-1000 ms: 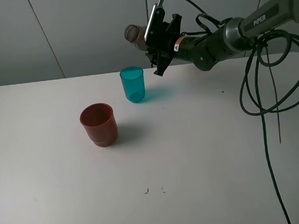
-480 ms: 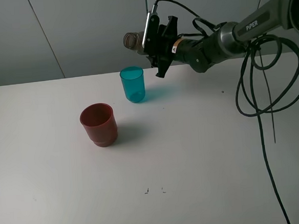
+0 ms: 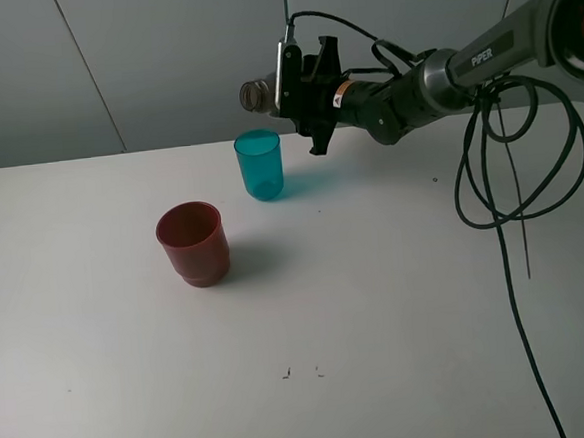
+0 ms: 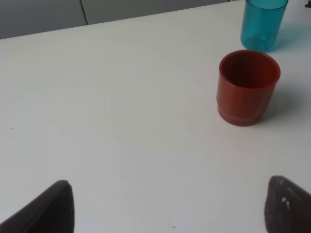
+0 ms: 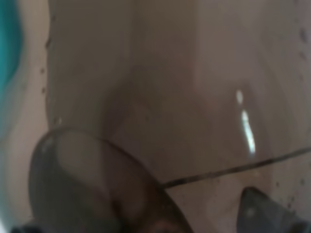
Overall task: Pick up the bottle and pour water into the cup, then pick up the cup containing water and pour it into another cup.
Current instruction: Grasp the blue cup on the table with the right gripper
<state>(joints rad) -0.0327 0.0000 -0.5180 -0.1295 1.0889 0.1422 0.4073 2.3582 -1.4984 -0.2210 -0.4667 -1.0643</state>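
My right gripper [image 3: 298, 93] is shut on the smoky grey-brown bottle [image 3: 260, 93] and holds it tipped on its side above and just behind the teal cup [image 3: 259, 165], neck pointing left. The bottle's translucent wall [image 5: 160, 97] fills the right wrist view, with a sliver of the teal cup [image 5: 7, 43] at the edge. The dark red cup [image 3: 193, 244] stands in front and left of the teal one; both show in the left wrist view, red cup [image 4: 248, 87] and teal cup [image 4: 262, 24]. My left gripper [image 4: 167, 206] is open and high over bare table, apart from both cups.
The white table [image 3: 378, 303] carries only the two cups. Black cables [image 3: 509, 164] hang from the right arm over the table's right side. A grey wall stands behind the table.
The right gripper has shifted the tipped bottle slightly left and down, rotating it further; its mouth now sits more directly above the teal cup. The cups have not moved.
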